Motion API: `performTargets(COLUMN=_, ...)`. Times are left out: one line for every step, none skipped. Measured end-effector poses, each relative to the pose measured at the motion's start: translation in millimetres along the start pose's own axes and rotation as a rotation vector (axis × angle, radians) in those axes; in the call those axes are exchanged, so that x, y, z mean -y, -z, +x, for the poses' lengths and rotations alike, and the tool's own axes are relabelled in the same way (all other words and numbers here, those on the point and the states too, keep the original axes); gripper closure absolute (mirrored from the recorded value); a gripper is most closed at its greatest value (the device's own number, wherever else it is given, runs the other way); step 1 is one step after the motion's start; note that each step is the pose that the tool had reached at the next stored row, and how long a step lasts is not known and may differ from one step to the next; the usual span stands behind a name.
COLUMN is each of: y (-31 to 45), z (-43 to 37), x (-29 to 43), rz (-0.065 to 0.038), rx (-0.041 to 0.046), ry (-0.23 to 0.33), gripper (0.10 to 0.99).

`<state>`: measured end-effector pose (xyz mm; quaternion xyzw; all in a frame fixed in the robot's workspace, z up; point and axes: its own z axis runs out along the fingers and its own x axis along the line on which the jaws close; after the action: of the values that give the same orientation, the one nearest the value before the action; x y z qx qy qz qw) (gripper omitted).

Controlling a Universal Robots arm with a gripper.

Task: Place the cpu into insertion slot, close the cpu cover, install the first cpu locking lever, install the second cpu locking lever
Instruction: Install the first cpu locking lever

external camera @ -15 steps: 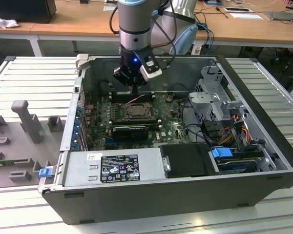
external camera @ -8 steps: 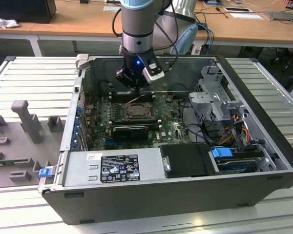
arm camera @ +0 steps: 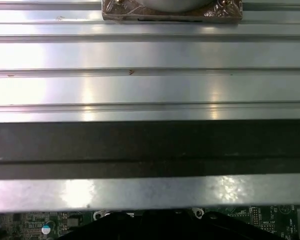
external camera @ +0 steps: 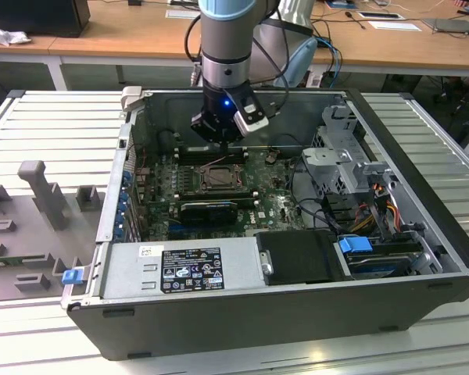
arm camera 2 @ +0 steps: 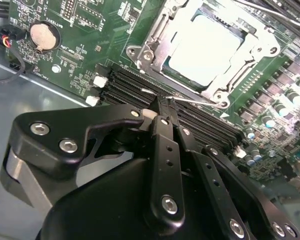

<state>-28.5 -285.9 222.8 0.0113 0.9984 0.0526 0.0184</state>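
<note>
In the exterior view my gripper hangs inside the open computer case, just behind the insertion slot on the green board. The second wrist view shows the pale cpu lying in the slot, with the silver cpu cover down flat around it. My gripper is shut, its black fingers pressed together. The tips sit at a thin wire locking lever that runs along the socket's near edge. I cannot tell whether they touch the lever.
Black memory slots lie between the gripper and the socket, and a coin cell sits on the board. A black heatsink block, the power supply and a drive cage crowd the case. Grey fixtures stand on the ribbed table.
</note>
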Motion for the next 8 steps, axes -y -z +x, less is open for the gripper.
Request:
performTargets(y=-1.5, z=-1.0, x=0.2, rz=0.0, rx=-0.0001, ry=0.0, gripper=0.98)
performTargets(y=-3.1, z=-1.5, x=0.3, rz=0.0, rx=-0.0001, ry=0.001, gripper=0.98)
performTargets(y=-3.7, z=-1.6, x=0.4, rz=0.0, rx=-0.0001, ry=0.001, gripper=0.98)
performTargets(y=-4.7, z=-1.6, x=0.6, rz=0.0, rx=-0.0002, ry=0.001, gripper=0.98)
performTargets(y=-5.6, z=-2.1, x=0.7, rz=0.0, rx=-0.0003, ry=0.002, gripper=0.98)
performTargets(y=-6.8, z=-2.8, x=0.8, rz=0.0, rx=-0.0005, ry=0.004, gripper=0.98)
performTargets(y=-7.2, z=-3.2, x=0.8, rz=0.0, rx=-0.0007, ry=0.007, gripper=0.98)
performTargets(y=-7.7, z=-3.5, x=0.9, rz=0.0, rx=-0.0014, ry=0.013, gripper=0.98)
